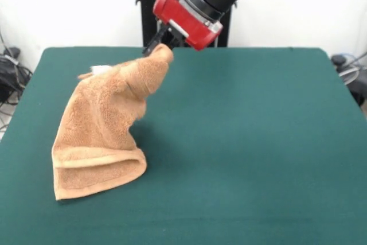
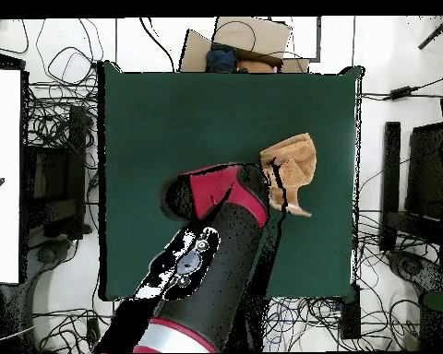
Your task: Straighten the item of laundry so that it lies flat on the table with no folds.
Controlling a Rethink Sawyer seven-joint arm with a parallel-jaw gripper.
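Towel [image 1: 103,136] hem on table [image 1: 246,142], peak pinched in pincer [image 1: 156,47]

The desk [image 1: 258,142] is seen in the front view from across its near edge, at a slightly raised angle and fairly close, so that the near corners are cut off. In the overhead view the whole desk [image 2: 151,138] is seen straight down from well above, with cabled floor around. The green desk top is shared by both views.
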